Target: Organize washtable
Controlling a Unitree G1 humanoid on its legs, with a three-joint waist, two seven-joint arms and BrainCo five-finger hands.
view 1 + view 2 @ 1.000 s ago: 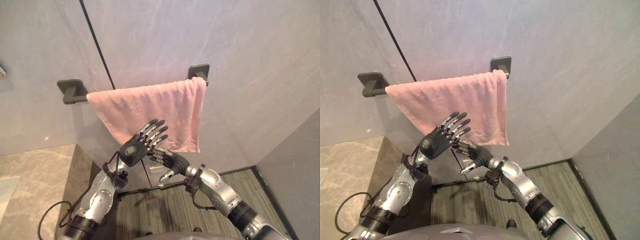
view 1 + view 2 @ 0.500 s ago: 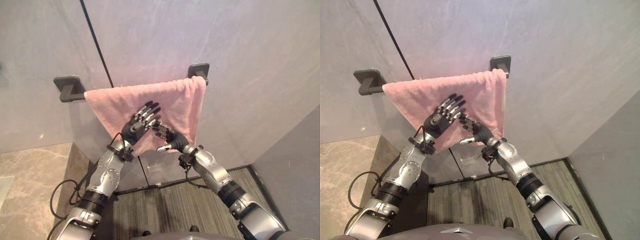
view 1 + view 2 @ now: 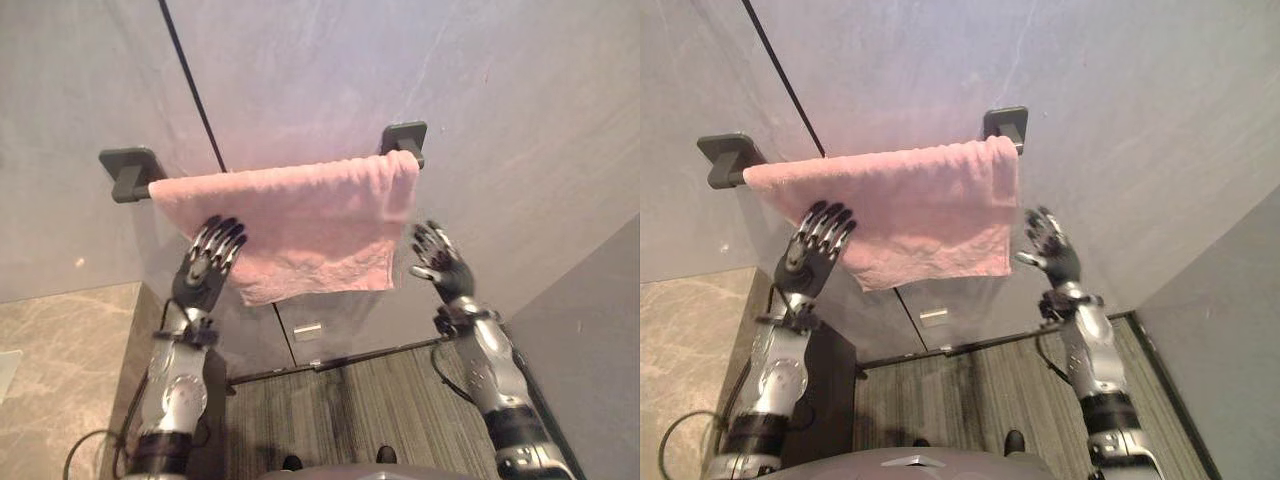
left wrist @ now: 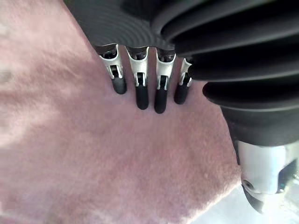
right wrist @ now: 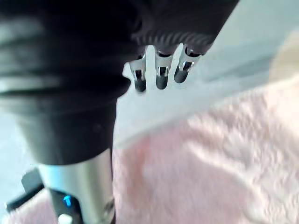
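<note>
left robot hand (image 3: 206, 268) and right robot hand (image 3: 441, 264) raised apart, fingers extended.

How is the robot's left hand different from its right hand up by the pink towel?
The left robot hand rests its straight fingers on the pink fluffy towel; the right robot hand touches no towel, with grey wall behind it. The left one is at the towel's left side, the right one just past its right edge. Both are raised, open, fingers pointing up.
</note>
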